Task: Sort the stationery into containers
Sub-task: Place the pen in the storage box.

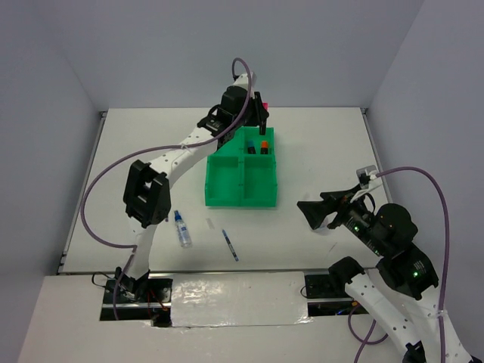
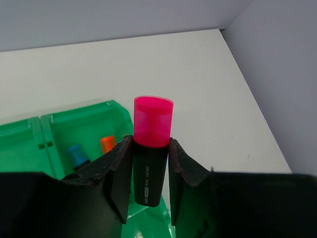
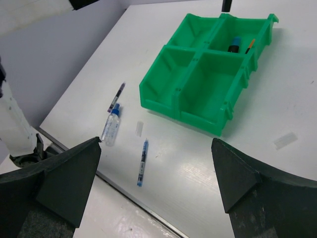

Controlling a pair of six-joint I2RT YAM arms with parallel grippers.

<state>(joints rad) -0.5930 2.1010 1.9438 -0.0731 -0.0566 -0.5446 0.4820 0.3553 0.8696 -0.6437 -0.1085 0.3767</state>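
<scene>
Left wrist view is showing the left end effector (image 2: 151,171) clamping on a pink-capped marker (image 2: 153,124), long axis upright, cap up. It is hanging over the far rim of the green tray (image 1: 225,181), whose far-right compartment (already holding a blue-capped marker (image 1: 249,144) and an orange-capped marker (image 1: 265,145)) is lying just below and nearward. The right end effector (image 3: 156,166) is waiting, fingers wide apart. Only its camera is revealing a dark pen (image 3: 117,96) beside the bottle (image 3: 110,126) on the table (image 3: 198,163).

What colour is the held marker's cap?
Pink cap on the marker; best in the left wrist view.
</scene>
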